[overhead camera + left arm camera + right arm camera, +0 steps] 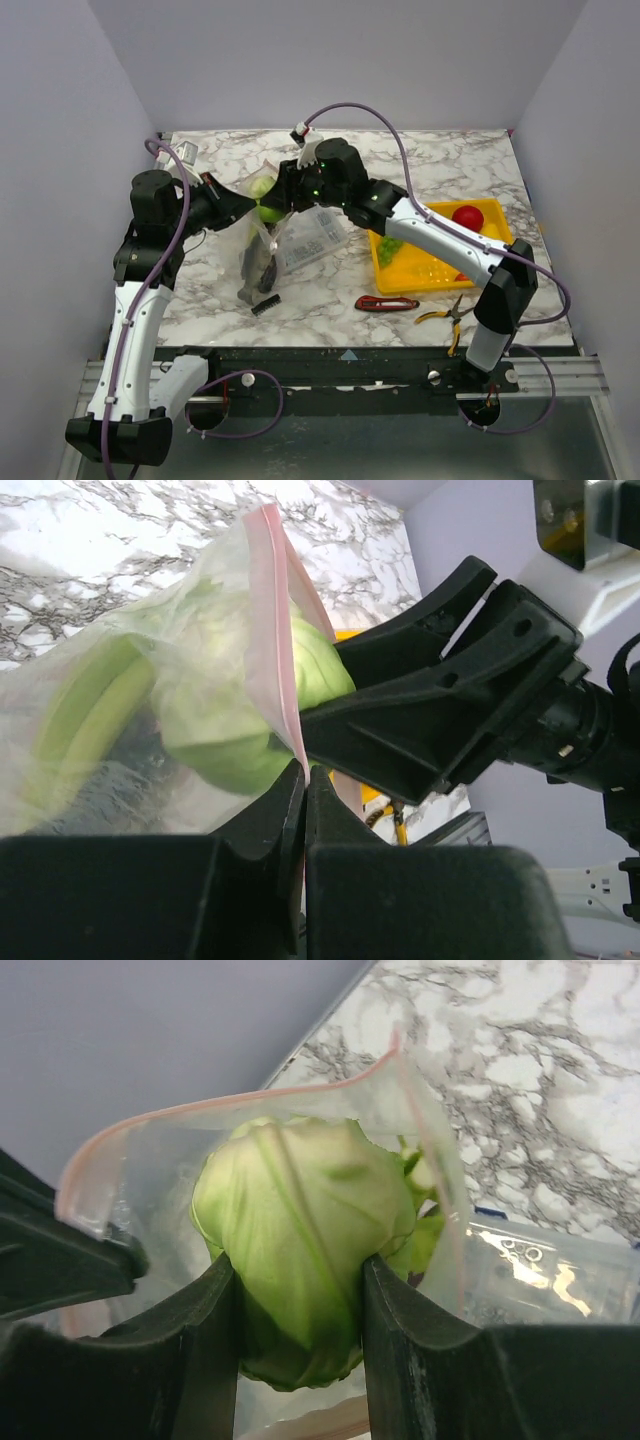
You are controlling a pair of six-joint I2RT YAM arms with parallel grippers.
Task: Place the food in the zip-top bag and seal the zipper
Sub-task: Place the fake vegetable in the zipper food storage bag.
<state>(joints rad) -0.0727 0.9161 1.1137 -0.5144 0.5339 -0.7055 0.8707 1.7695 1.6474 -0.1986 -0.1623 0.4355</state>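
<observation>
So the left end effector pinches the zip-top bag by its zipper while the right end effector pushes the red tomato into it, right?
Not quite. The right wrist view shows the right end effector holding the green cabbage at the bag's mouth; the red tomato sits in the yellow tray. The left end effector does pinch the zipper.

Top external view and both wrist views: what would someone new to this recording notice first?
At centre, the right gripper grips a green cabbage at the open mouth of the clear zip-top bag. The left gripper is shut on the bag's mouth edge, right at the pinkish-red zipper, holding it up. Off to the right, a yellow tray holds a red tomato.
</observation>
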